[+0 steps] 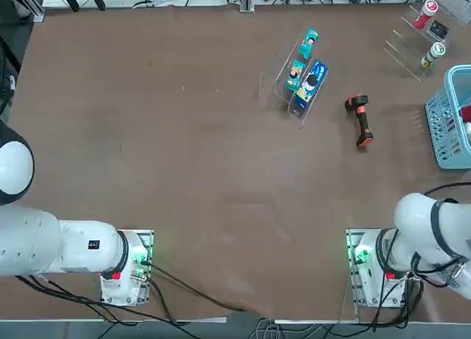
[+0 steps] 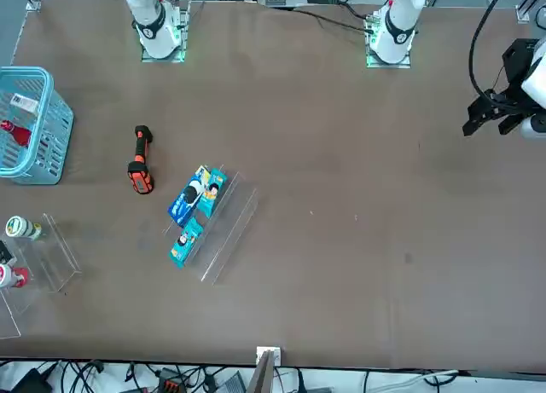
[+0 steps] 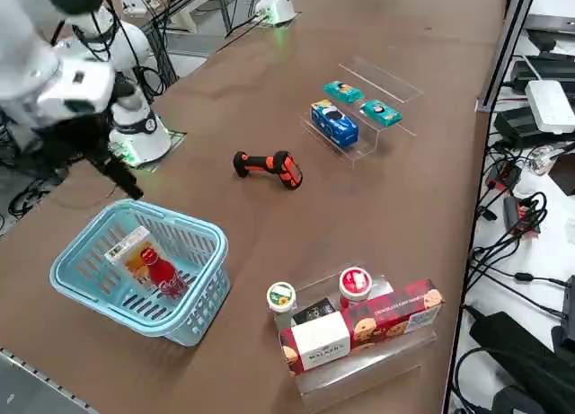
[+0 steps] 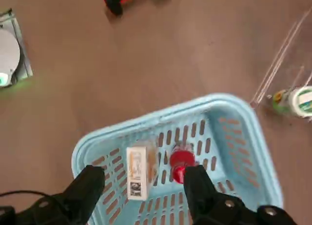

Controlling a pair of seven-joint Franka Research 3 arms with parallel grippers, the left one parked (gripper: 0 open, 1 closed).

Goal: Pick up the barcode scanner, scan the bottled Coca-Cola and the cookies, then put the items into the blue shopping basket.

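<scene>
Black two-finger gripper of the right arm (image 4: 144, 173), closest thing to the wrist cam, has its fingers wide apart, w/ bare air betw. them; it hangs above the tabletop at the right, by the light blue plastic basket w/ slotted walls (image 3: 202, 311). Basket stands at the table's right side, seen from the robot. Inside: white flat box of cookies w/ yellow-orange print (image 3: 135, 254) on the near side, upright-ish or tilted, can't tell exactly; slim bottled Coca-Cola, red label & red cap (image 3: 162, 272), on the far side, leaning. Can't tell if box & bottle touch. Barcode scanner, black w/ orange-red shaft (image 1: 361, 120), lies on the brown table (image 1: 184, 170) left of the basket, well apart from it, long axis running near to far. Further left & farther off, clear acrylic rack (image 1: 274, 84) holds a blue snack packet (image 1: 311, 83) at its near right, teal packet (image 1: 295, 75) just left of that, 2nd teal packet (image 1: 308, 43) at far end. Far right, past the basket: clear stepped stand (image 3: 359, 378) w/ white-lidded green-label tub (image 3: 281, 297), small black box (image 3: 314, 312), red tub w/ red-and-white lid (image 3: 355, 285), plus long red carton w/ cookie pics (image 3: 388, 320), its white panel facing the side cam.
</scene>
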